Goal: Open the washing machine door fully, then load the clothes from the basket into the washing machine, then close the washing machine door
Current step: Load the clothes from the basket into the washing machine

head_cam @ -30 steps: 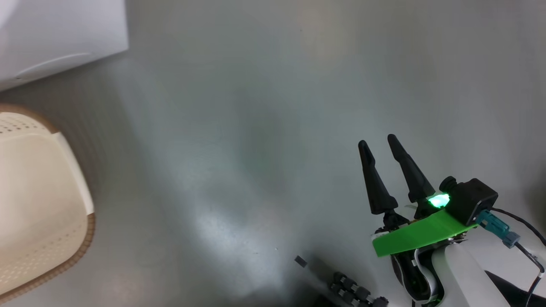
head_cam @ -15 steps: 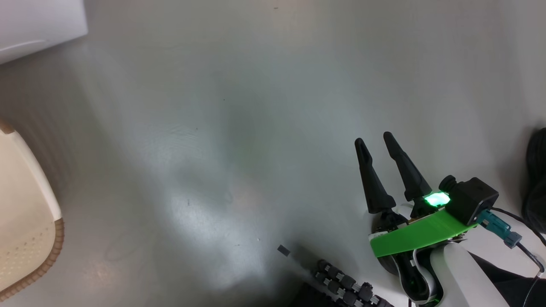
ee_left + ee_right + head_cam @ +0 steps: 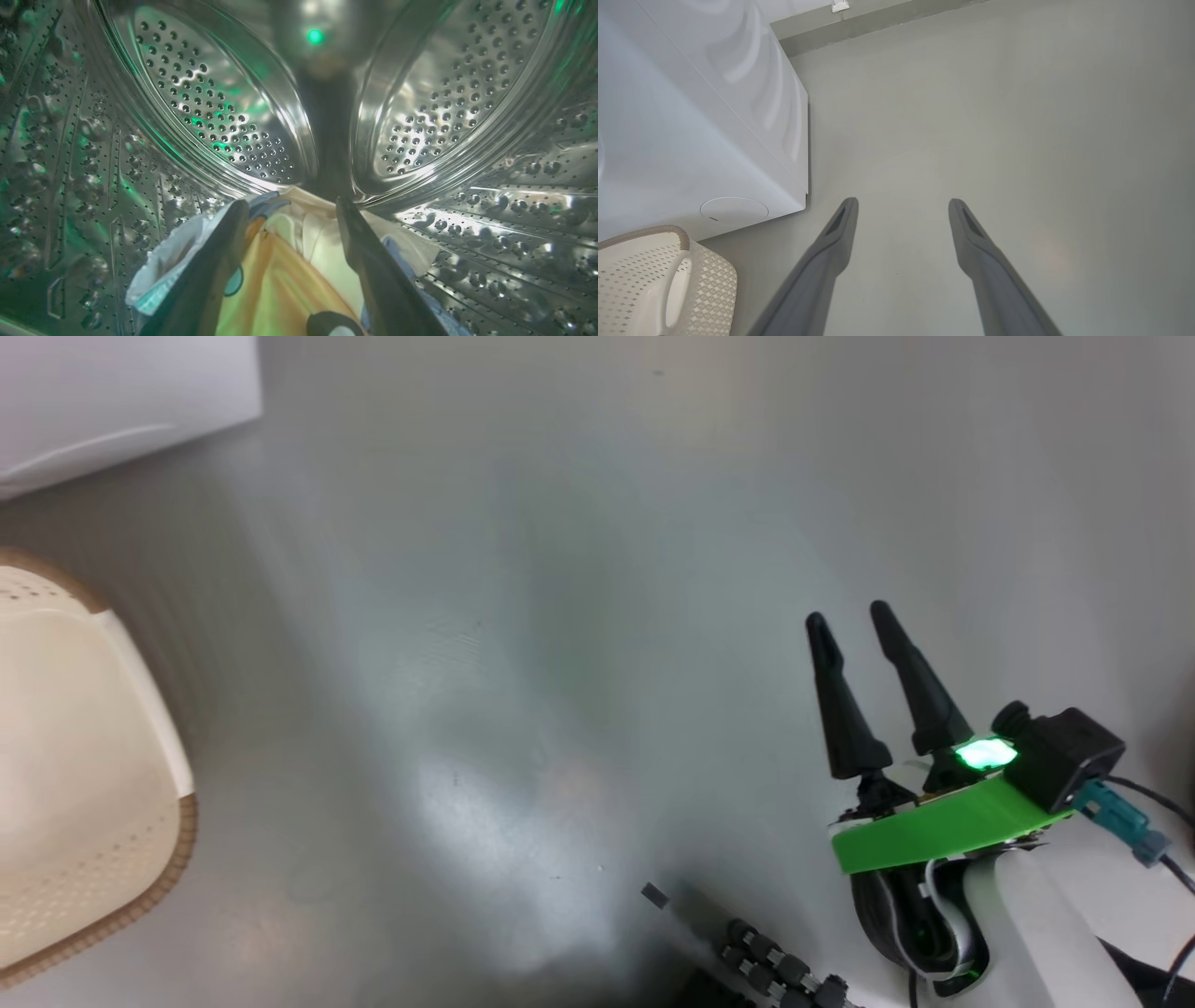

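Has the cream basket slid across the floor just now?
No. The basket keeps its spot relative to the washing machine; the camera itself swung.

The floor (image 3: 579,616) is smooth, pale grey and faintly glossy, with soft white light pooling on it in blurred patches. A small dark chip (image 3: 655,896) lies on it. At the far edge a darker grey skirting band (image 3: 878,21) runs along the foot of a white wall (image 3: 803,7). A small white fitting (image 3: 840,5) sits just above the band.
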Controlling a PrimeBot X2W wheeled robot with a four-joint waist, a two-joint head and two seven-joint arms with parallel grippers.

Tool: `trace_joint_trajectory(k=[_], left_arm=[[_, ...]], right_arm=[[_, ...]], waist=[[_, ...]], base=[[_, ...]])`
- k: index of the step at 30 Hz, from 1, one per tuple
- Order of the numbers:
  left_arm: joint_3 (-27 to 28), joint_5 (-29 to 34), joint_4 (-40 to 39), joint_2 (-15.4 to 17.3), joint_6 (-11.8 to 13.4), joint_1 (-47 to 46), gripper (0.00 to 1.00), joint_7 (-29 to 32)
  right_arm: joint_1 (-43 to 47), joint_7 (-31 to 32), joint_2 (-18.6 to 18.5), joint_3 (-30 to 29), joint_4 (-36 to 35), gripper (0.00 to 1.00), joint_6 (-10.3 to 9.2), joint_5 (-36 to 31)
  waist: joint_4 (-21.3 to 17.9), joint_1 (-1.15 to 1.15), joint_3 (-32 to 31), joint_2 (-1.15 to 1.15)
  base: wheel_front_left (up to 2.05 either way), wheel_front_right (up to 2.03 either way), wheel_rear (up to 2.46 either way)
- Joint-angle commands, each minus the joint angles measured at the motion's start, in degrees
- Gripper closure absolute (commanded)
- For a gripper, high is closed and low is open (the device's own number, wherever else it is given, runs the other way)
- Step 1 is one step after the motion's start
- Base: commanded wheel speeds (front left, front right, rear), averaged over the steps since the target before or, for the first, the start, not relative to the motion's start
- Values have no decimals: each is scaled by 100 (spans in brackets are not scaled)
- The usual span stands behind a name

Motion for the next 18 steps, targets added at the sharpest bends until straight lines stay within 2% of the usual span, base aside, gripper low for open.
trace_joint_trajectory(k=[1,12,18], left_arm=[[27,-28,-69,238,-23,85,0,-68],[15,-307,433,-188,-263,866,0,-483],[-107,-346,642,-450,-401,1701,0,-796]], right_arm=[[117,-70,-71,14,-117,0,25,-74],[207,-70,-71,-200,-77,0,25,-271],[330,-70,-71,-289,64,0,25,-431]], waist=[[135,0,-144,0],[566,0,-796,0],[808,0,-1398,0]], base=[[0,0,0],[0,0,0],[0,0,0]])
